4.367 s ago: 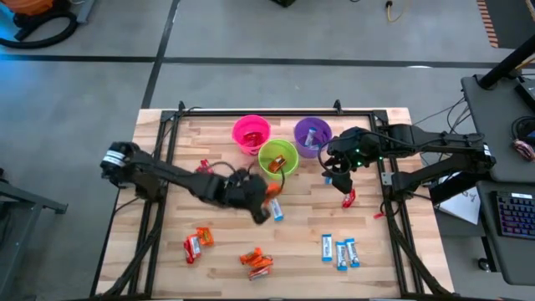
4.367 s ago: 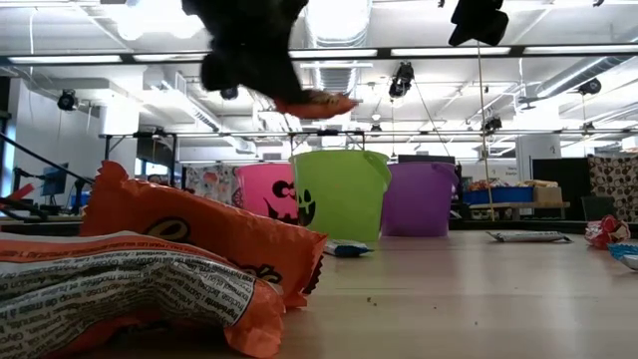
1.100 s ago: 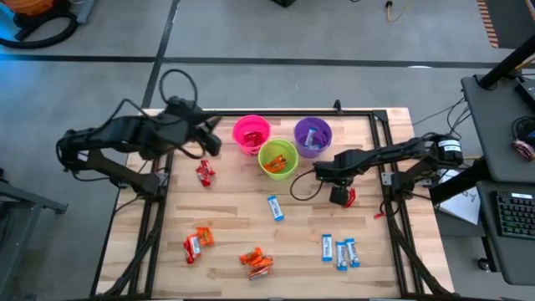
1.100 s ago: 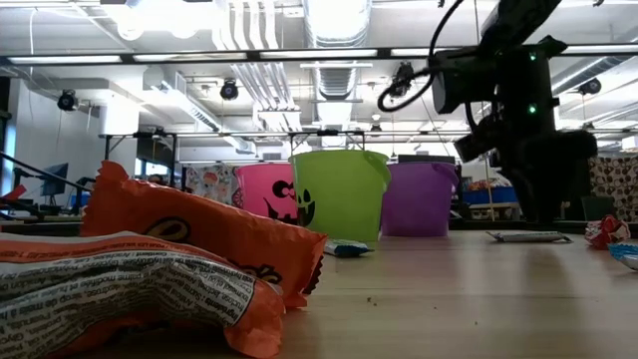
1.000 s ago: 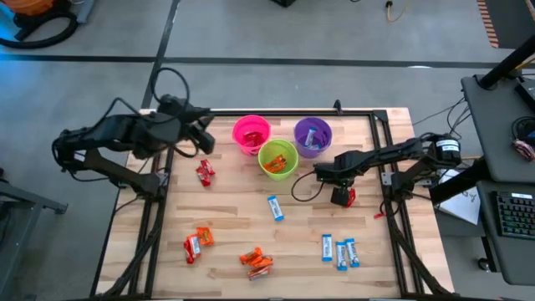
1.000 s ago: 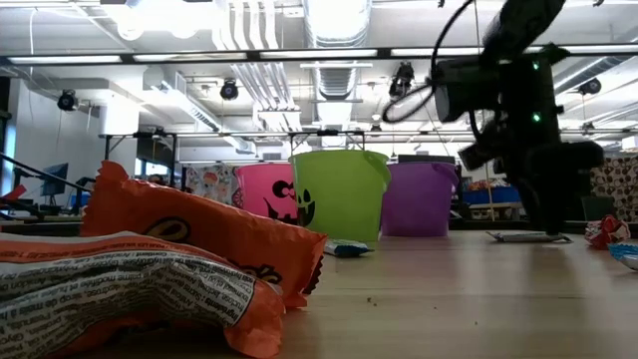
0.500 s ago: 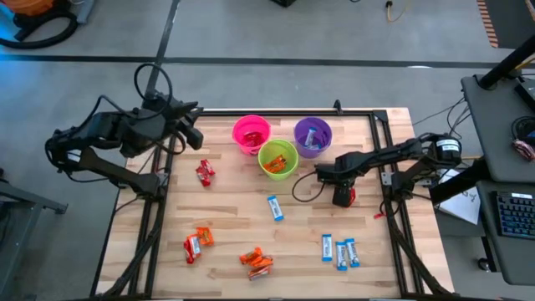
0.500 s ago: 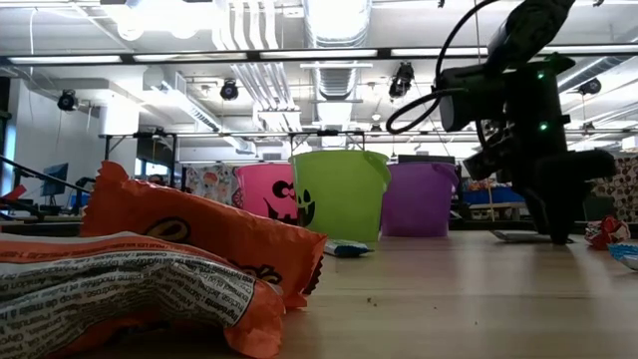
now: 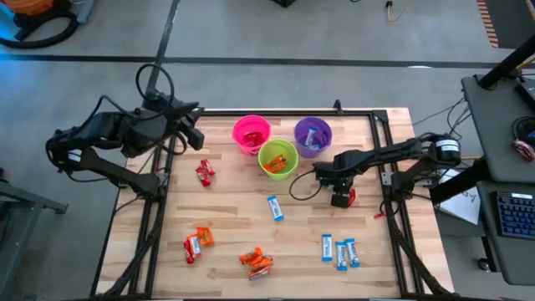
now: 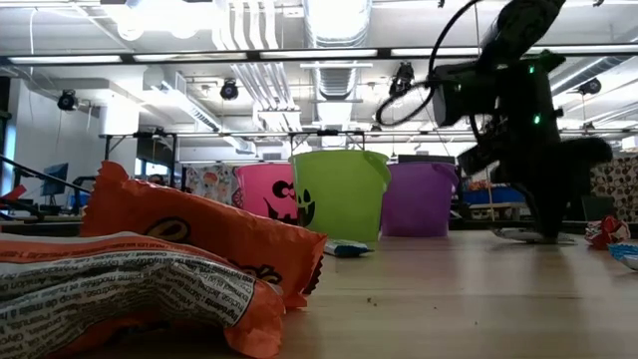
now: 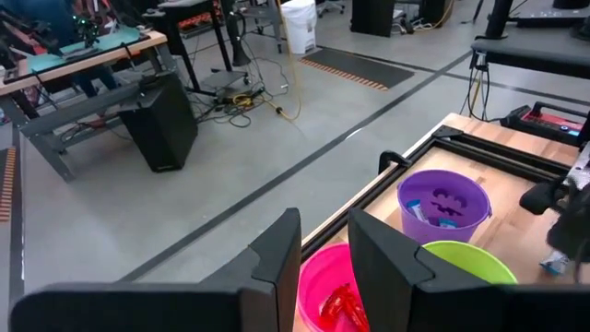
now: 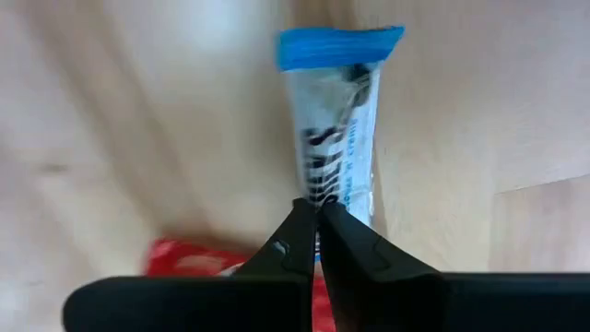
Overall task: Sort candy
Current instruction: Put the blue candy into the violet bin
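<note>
Down at the right wrist camera I see what the overhead hides: the right gripper (image 12: 318,214) has its fingers pressed together over a blue-and-white candy (image 12: 334,138), a red candy (image 12: 198,260) beside it. From above, other candies (image 9: 338,252) lie scattered on the wooden slat table (image 9: 226,209), near pink (image 9: 251,134), green (image 9: 277,158) and purple (image 9: 312,136) cups. My left gripper (image 11: 324,242), fingers narrowly apart, hangs over the table's far-left corner, grey concrete floor beyond.

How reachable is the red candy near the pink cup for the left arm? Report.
Probably reachable. The left claw hangs open and empty over the table's far left corner; the red candy lies close by on bare wood, clear of the pink cup.
</note>
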`<control>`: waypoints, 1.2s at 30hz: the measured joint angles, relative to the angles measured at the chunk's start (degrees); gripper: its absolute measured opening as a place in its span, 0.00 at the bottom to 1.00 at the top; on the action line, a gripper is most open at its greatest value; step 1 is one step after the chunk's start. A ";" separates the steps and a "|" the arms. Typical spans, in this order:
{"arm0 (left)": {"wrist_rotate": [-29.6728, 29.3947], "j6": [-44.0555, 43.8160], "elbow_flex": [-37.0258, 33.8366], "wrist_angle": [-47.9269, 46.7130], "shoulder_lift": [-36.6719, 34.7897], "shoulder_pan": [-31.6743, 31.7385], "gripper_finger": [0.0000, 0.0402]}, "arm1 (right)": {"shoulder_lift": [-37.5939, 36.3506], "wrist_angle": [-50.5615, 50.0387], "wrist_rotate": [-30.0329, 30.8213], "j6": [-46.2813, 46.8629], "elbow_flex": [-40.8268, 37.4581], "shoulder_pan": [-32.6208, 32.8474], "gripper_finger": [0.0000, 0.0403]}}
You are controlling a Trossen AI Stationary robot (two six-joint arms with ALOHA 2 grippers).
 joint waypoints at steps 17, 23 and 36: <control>0.17 -1.69 0.00 0.02 4.01 0.00 0.19 | -18.12 5.22 -7.17 11.62 9.30 -1.25 0.02; 1.53 -2.80 0.00 -0.02 6.19 0.00 0.19 | -15.96 7.93 -6.57 9.49 16.60 -5.31 0.02; 3.67 -6.25 0.00 -0.23 8.03 -0.06 0.19 | -7.74 -2.87 -11.72 14.82 12.54 -4.34 0.07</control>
